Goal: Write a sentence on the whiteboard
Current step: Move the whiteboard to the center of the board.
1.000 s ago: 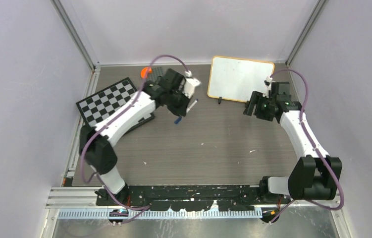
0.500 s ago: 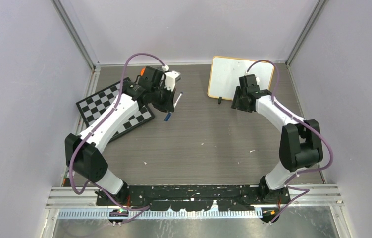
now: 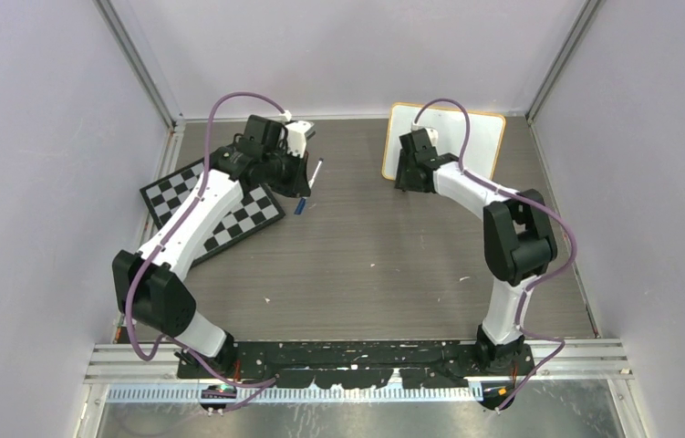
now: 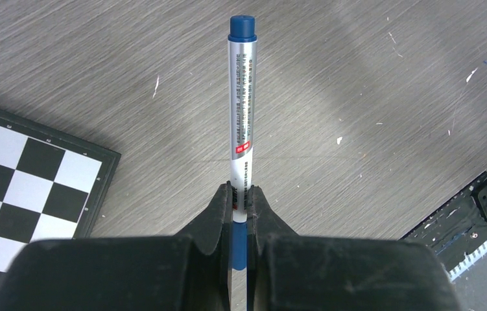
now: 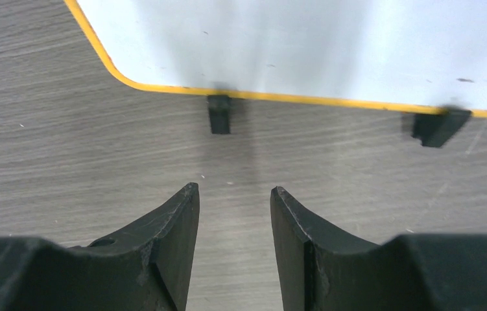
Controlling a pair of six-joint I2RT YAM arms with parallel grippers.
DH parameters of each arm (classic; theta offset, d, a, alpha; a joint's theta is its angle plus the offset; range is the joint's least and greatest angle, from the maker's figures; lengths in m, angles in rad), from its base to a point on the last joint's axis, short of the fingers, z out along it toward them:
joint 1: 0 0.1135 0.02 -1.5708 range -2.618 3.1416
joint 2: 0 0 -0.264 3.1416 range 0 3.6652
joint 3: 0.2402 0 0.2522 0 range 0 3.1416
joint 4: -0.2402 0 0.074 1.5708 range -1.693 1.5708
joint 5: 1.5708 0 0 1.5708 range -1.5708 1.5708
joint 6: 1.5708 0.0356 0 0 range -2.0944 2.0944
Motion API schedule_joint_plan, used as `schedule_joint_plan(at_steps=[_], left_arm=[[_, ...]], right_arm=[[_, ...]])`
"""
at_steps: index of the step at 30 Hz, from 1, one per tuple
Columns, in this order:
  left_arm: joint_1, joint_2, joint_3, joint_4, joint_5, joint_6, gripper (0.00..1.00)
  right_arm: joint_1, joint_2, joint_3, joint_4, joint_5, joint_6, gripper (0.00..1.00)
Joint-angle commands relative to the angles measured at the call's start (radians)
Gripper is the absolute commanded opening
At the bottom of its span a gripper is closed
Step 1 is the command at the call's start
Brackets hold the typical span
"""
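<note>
Two arms rise from a black mounting rail (image 3: 347,351) at the near edge of a grey wood-grain table (image 3: 366,265). Left of centre, a black-and-white checkered board (image 3: 229,214) lies flat at an angle, with the left arm reaching over it. The left gripper (image 3: 296,179) hangs just past the far right corner of that board. In the left wrist view its fingers (image 4: 218,207) are pressed onto a marker (image 4: 241,97), pinching the white printed barrel close to one blue end. The rest of the barrel and the other blue end jut out beyond the fingertips over bare table, beside the checkered board's edge (image 4: 20,175). Farther back and to the right, the right gripper (image 3: 404,178) sits low over the table at the near left corner of the whiteboard (image 3: 466,137). Its fingers (image 5: 176,214) are spread apart with only table between them, and the tips stop short of the board. The whiteboard occupies the far right of the table, close to the back wall. In the right wrist view its yellow-orange rim (image 5: 305,98) and two black feet (image 5: 219,114) face the gripper, and its glossy white face (image 5: 305,45) carries a few tiny dark specks. The board stands propped up rather than lying flat.
</note>
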Motion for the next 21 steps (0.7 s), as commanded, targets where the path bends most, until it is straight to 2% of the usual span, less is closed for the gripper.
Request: schedule_joint_plan(at_steps=[1,11,21], left_arm=[[0.015,-0.055,-0.002,0.038,0.031,-0.012,0.00],[0.021,-0.078,-0.017,0.047,0.034,-0.013,0.00],[0.023,-0.079,-0.027,0.053,0.034,-0.011,0.00]], right_arm=[[0.009,0.060,0.083,0.047,0.063,-0.004,0.48],[0.009,0.152,0.129,0.079,0.078,-0.030,0.40],[0.008,0.199,0.156,0.101,0.111,-0.052,0.38]])
